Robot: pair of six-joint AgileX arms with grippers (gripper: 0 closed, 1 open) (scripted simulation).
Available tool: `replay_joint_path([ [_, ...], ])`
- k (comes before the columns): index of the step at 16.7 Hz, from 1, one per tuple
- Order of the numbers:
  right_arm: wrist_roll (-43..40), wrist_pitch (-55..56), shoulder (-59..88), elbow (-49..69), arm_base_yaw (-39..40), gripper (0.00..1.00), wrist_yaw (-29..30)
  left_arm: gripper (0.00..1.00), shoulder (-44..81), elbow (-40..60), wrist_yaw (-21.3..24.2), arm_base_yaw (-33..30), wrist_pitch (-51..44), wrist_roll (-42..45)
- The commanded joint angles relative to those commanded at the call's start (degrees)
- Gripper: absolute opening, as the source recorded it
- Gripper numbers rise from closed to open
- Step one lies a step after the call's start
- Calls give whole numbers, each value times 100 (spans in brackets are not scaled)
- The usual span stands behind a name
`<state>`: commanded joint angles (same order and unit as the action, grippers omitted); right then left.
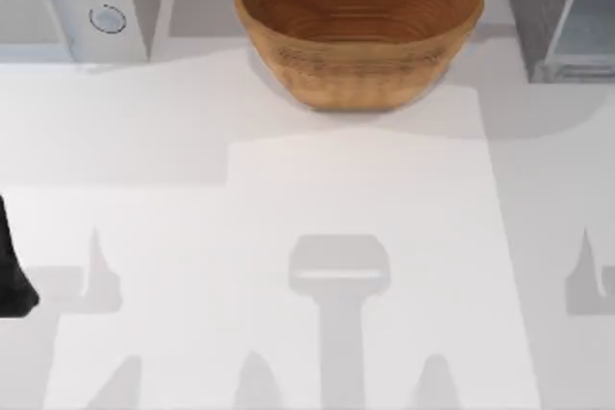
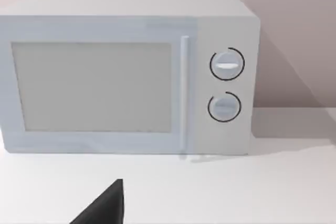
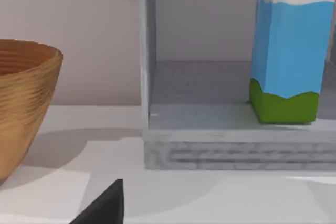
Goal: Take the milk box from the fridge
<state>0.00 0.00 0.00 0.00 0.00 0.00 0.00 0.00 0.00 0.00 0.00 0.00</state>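
While the milk box [image 3: 287, 51] stands upright inside the open fridge [image 3: 220, 145] at far right, its top's cut off; can't tell either gripper's state.

Left arm [image 1: 13, 271] parked at table's left edge, dark sliver visible; jaws' state perhaps unreadable

The milk box [image 3: 287, 51] was cropped at its top; the fridge [image 1: 567, 16] ran off at two o'clock.
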Motion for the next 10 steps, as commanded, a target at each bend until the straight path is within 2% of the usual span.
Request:
replay_joint_path([
  [5,1,360,351,62,-140,100,-130,100,0,0,0,0,0,0],
  [10,13,2111,2129,302,-742,100,-664,100,0,0,0,0,0,0],
])
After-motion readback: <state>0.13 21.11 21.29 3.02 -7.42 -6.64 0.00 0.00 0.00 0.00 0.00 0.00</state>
